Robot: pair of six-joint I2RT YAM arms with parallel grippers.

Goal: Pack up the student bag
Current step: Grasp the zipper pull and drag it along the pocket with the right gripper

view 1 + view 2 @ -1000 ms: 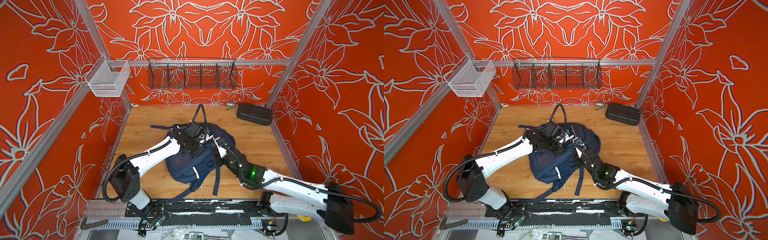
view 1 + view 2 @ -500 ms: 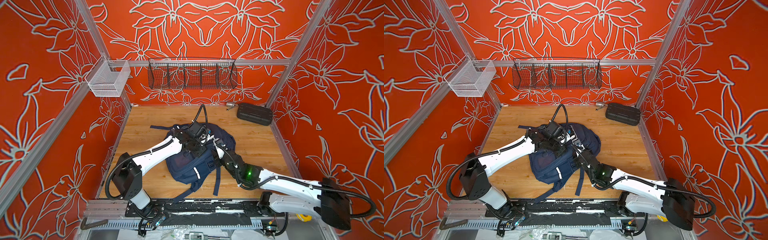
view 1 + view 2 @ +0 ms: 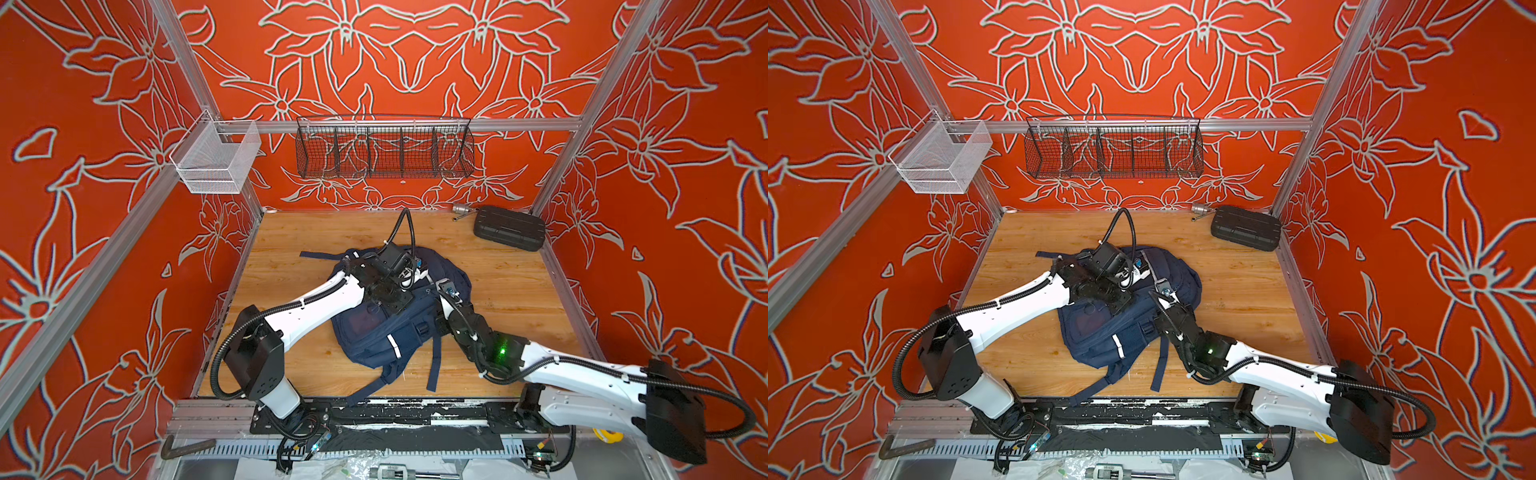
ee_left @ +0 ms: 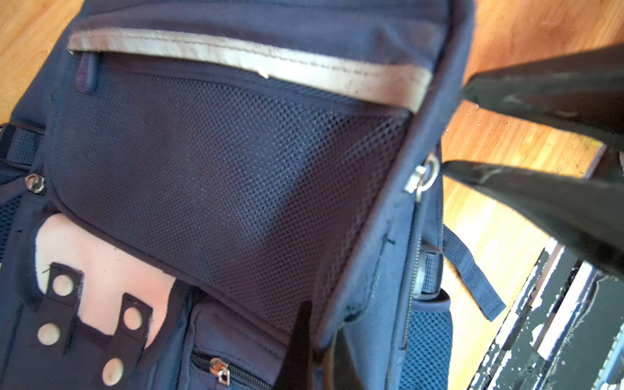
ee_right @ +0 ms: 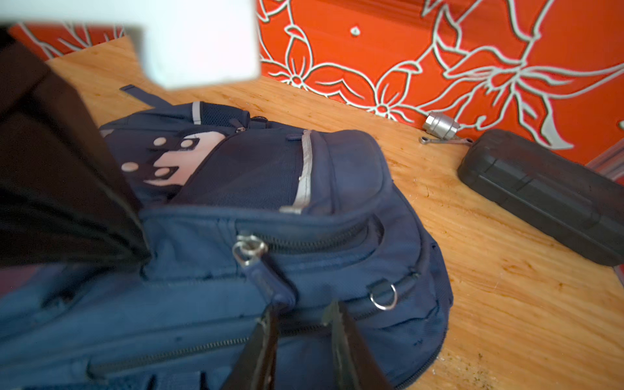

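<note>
The left gripper (image 4: pixel 319 341) is pressed together on the navy piped edge of the student bag (image 4: pixel 219 169), beside its mesh pocket. The right gripper (image 5: pixel 300 310) has its fingers a little apart, with nothing clamped between them. In the left wrist view one black fingertip (image 4: pixel 452 167) touches the metal zip pull (image 4: pixel 423 177).

The student bag (image 3: pixel 374 336) lies flat in the middle of the wooden worktop (image 3: pixel 511 291). Its rounded top points to the upper right of the frame. Its straps (image 3: pixel 434 365) trail to the lower edge, and one reaches the black front rail.

Bare wood is open left of the bag, behind it up to the rear wall, and on the right up to the side rail. In both top views a black ribbed hard case (image 3: pixel 1245 227) sits in the rear right corner, well apart from the bag. A small silver metal cylinder (image 3: pixel 459 209) lies just beside the case.

A black wire basket (image 3: pixel 384 151) and a white mesh basket (image 3: pixel 216 160) hang on the walls above the worktop.

The left arm rises from the lower left, and its white link slants up to the bag's middle with the wrist bent down. The right arm stretches low from the lower right, and its forearm reaches the bag's right side.
</note>
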